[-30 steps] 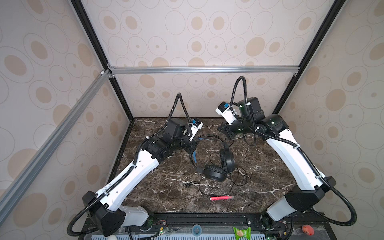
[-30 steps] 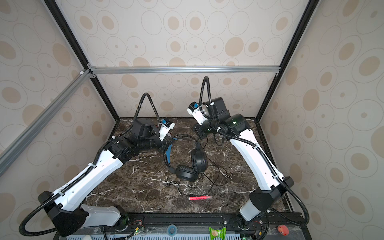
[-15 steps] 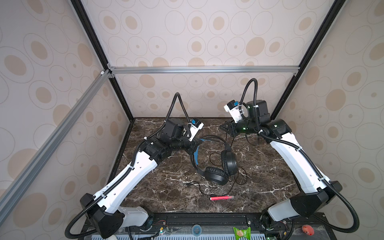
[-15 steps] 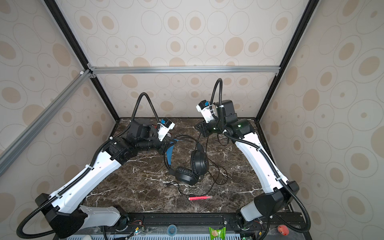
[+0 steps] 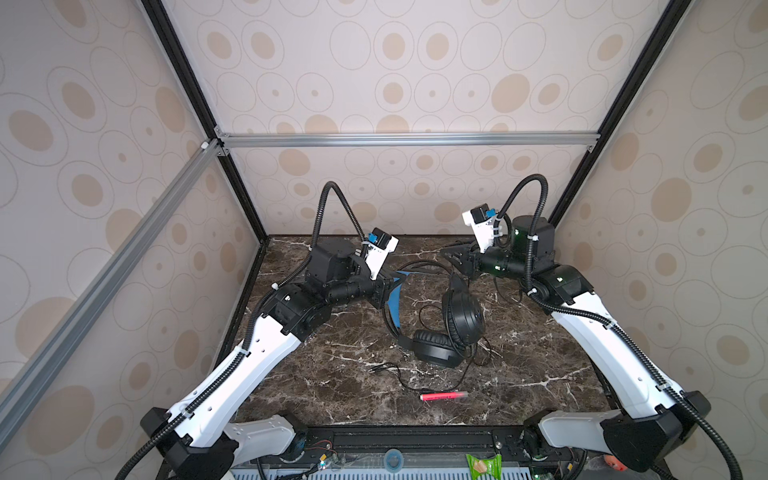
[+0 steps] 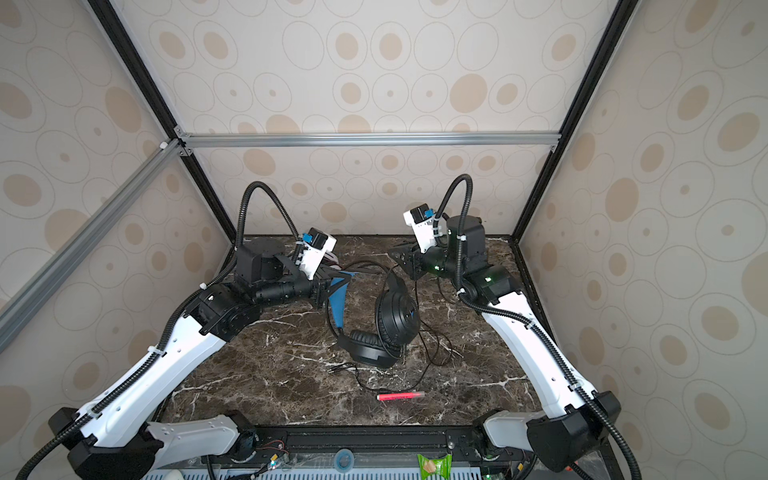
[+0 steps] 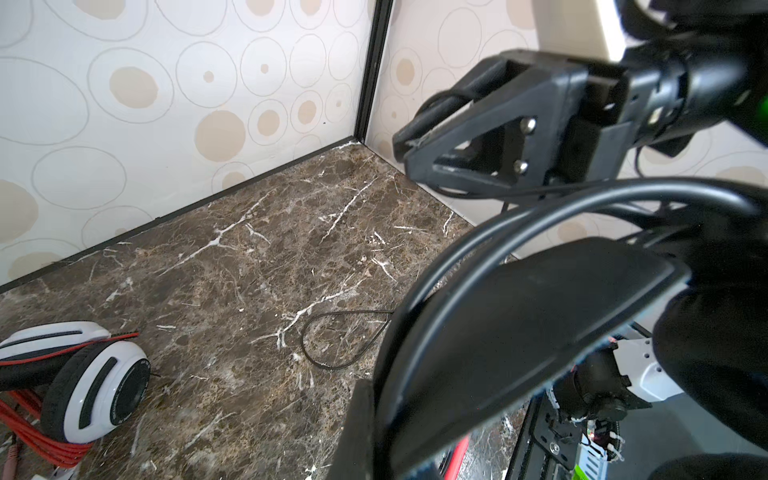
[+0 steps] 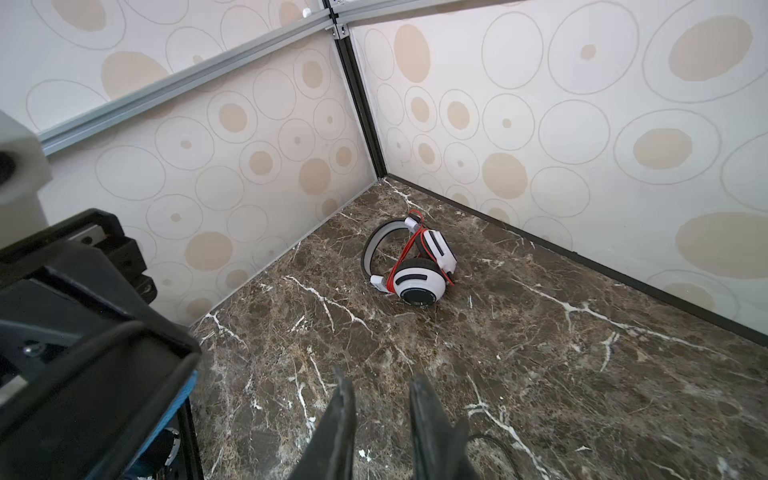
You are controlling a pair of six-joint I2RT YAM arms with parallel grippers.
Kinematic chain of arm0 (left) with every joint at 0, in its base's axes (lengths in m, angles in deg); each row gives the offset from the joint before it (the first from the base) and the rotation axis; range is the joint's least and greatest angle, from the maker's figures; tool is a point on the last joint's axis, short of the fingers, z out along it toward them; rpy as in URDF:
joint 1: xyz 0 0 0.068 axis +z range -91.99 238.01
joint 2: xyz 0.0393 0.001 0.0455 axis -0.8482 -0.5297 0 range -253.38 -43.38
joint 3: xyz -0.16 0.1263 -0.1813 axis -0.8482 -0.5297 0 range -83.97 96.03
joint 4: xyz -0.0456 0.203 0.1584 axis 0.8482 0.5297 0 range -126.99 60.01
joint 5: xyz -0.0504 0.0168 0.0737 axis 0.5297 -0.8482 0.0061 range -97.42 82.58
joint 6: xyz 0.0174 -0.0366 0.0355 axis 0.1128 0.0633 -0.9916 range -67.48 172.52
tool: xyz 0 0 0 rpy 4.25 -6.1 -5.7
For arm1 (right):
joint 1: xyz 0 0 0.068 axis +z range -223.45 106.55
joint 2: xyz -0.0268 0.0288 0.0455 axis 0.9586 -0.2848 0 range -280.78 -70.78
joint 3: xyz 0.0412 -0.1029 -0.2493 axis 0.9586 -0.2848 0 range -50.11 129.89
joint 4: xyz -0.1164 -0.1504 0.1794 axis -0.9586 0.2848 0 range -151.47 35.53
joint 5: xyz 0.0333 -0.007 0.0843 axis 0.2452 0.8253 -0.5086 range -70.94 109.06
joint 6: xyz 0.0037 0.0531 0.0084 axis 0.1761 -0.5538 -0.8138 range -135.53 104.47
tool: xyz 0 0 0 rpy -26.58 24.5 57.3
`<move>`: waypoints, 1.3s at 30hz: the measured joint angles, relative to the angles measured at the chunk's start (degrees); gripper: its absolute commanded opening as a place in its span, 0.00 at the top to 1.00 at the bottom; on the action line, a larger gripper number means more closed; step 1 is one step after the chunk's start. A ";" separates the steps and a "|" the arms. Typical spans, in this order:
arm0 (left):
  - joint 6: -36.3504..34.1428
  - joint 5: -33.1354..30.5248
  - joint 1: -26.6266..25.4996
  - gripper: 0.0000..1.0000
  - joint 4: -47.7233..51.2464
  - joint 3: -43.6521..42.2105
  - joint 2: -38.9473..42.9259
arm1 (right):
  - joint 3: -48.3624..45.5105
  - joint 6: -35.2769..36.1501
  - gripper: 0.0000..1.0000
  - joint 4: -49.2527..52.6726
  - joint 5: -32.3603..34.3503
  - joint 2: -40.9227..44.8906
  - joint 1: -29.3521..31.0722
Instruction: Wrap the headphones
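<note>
Left claw (image 5: 384, 286): clenched on the band of the black headphones (image 5: 461, 320) with round padded cups and a blue-lined band; they are held up off the dark marble counter (image 5: 332, 374)
Right claw (image 8: 378, 376): jaws a little apart, and nothing is seen between them in the right wrist view
Just changed: the right claw's jaws have been let open a bit and the claw has been turned, while the left claw has been kept shut
Black headphones: held up over the middle of the counter, with both cups hanging from the band
Thin black cord (image 5: 399, 374): some is seen across the band in the left wrist view, but much is left loose on the counter, near a thin pink-red pen (image 5: 442, 395)
White headphones with black stripes and a grey band (image 8: 415, 270): set apart near a corner, with a red cord wound around them
Meaning: a bit of cord is thought to have been let go, so the loose cord must be picked up again and wound on
</note>
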 measured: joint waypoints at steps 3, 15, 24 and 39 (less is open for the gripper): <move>1.53 0.52 1.05 1.00 -1.62 -1.42 1.40 | -4.22 -1.97 0.69 -5.18 -0.57 1.92 -1.07; 8.52 1.77 3.50 1.00 -6.29 -3.10 3.74 | -10.40 -8.72 0.68 -17.77 -3.54 6.29 -5.31; 16.11 1.68 4.81 1.00 -12.87 -2.71 3.67 | -18.56 -19.37 0.64 -28.94 -4.20 8.41 -6.93; 23.34 -3.85 5.66 1.00 -13.73 8.24 -3.21 | -26.56 -21.70 0.57 -30.32 -6.78 12.02 -6.93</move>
